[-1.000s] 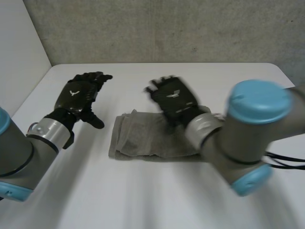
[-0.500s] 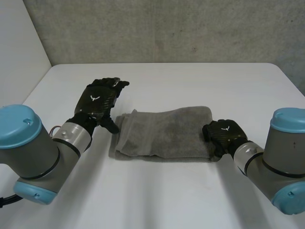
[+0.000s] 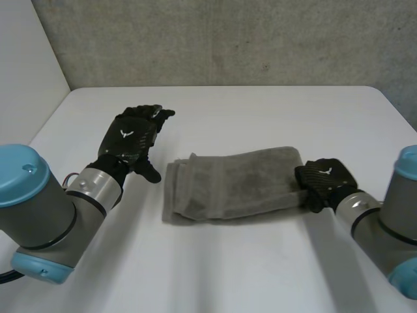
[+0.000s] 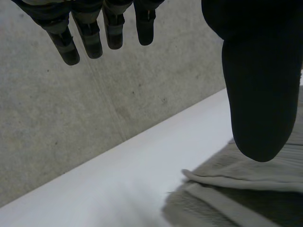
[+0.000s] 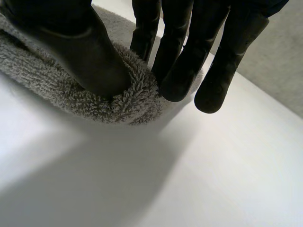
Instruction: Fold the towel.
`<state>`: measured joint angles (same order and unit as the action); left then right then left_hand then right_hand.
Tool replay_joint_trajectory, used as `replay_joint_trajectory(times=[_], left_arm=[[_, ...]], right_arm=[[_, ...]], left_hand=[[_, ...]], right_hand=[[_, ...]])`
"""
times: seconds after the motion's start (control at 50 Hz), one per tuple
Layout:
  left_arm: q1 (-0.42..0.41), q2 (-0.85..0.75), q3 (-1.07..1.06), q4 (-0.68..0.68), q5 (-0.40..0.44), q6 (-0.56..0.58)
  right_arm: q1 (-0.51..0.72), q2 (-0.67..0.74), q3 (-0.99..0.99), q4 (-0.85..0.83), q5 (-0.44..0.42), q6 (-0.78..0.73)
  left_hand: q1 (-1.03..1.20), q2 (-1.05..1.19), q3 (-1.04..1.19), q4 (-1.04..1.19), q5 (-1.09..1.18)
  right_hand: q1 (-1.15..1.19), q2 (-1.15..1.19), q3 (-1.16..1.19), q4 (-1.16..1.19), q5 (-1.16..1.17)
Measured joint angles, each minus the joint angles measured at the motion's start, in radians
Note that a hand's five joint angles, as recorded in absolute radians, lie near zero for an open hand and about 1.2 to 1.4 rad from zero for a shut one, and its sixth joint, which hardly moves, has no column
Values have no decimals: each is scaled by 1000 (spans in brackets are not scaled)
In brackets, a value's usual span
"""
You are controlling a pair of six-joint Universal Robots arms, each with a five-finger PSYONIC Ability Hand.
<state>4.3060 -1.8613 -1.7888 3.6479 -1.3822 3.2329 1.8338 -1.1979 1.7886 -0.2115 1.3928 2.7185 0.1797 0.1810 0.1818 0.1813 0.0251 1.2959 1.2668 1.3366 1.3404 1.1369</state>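
The towel (image 3: 231,184), grey terry already doubled into a long band, lay flat on the table (image 3: 260,107) btwn the two hands. The right hand (image 3: 324,180) was clamped on the end at its fingertips: in the right wrist view the thumb (image 5: 75,52) pressed the bunched edge against the fingers (image 5: 182,66) curled round its far side, i.e. a pinch thru all layers. The left hand (image 3: 130,139) hung just beside the opposite end, not touching it, fingers straight and spread, holding nothing. The layered edge lay just below its thumb. Handling, prob.: light, soft, limp, no stiffness, so it would sag and drag rather than move as one piece. The looped pile should give decent friction, and nothing about it is fragile. Best hold for the left hand looked like the end nearest it, at a corner, taking every layer so the stack wouldn't splay.
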Motion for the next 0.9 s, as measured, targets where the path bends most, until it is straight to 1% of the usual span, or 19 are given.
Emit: replay_joint_trajectory(times=[0.1,0.18,0.28,0.38,0.48,0.5,0.52,0.54,0.56,0.58,0.6,0.62,0.64,0.66,0.7,0.78,0.8,0.82,0.9], left_arm=[[0,50,10,-25,1,-4],[-1,80,36,-52,-2,-7],[-1,100,85,-85,-19,-29],[0,103,124,-103,-55,-86],[1,96,129,-105,-77,-141],[1,95,129,-104,-78,-145],[1,93,127,-104,-80,-152],[1,91,126,-103,-81,-155],[1,88,125,-102,-82,-160],[1,84,124,-101,-82,-163],[1,82,124,-100,-82,-164],[1,78,124,-99,-82,-165],[0,73,125,-99,-81,-166],[0,67,128,-98,-81,-166],[-1,62,131,-97,-81,-166],[-7,39,148,-97,-82,-167],[-10,35,151,-97,-82,-167],[-15,27,156,-97,-84,-168],[-38,-4,170,-101,-92,-176]], right_arm=[[-25,-64,-2,7,2,-177],[29,-81,-64,10,4,-253],[208,-42,-191,17,-9,-284],[417,58,-297,38,-56,-316],[525,164,-350,66,-89,-362],[531,175,-354,70,-88,-366],[538,190,-360,75,-83,-371],[540,197,-362,79,-78,-372],[541,205,-364,82,-66,-369],[539,206,-364,84,-52,-361],[537,204,-363,83,-43,-354],[531,197,-361,81,-30,-339],[524,186,-356,78,-16,-319],[513,167,-348,70,-2,-287],[501,145,-339,60,9,-252],[440,37,-289,17,28,-68],[433,26,-284,13,29,-46],[410,-2,-273,5,30,15],[335,-54,-258,2,29,165]], left_hand=[[0,0,0,0,0],[0,0,0,0,0],[0,0,0,0,0],[0,0,0,0,0],[0,0,0,0,0],[0,0,0,0,0],[0,0,0,0,0],[0,0,0,0,0],[0,0,0,0,0],[0,0,0,0,0],[0,0,0,0,0],[0,0,0,0,0],[0,0,0,0,0],[0,0,0,0,0],[0,0,0,0,0],[2,0,0,1,0],[3,1,1,1,0],[3,2,1,2,0],[3,2,2,2,0]], right_hand=[[0,0,1,0,4],[6,11,2,0,10],[6,24,2,0,13],[11,25,5,0,14],[5,25,-10,-14,8],[-55,-18,-58,-63,-46],[-222,-186,-229,-231,-217],[-320,-304,-348,-348,-336],[-512,-495,-535,-533,-532],[-697,-683,-699,-695,-703],[-832,-800,-836,-831,-847],[-937,-919,-966,-962,-965],[-1004,-977,-1029,-1034,-1046],[-1040,-1008,-1073,-1067,-1072],[-1054,-1011,-1081,-1068,-1072],[-1062,-1011,-1081,-1068,-1072],[-1062,-1011,-1081,-1068,-1072],[-1063,-1011,-1081,-1068,-1072],[-1063,-1011,-1081,-1068,-1072]])
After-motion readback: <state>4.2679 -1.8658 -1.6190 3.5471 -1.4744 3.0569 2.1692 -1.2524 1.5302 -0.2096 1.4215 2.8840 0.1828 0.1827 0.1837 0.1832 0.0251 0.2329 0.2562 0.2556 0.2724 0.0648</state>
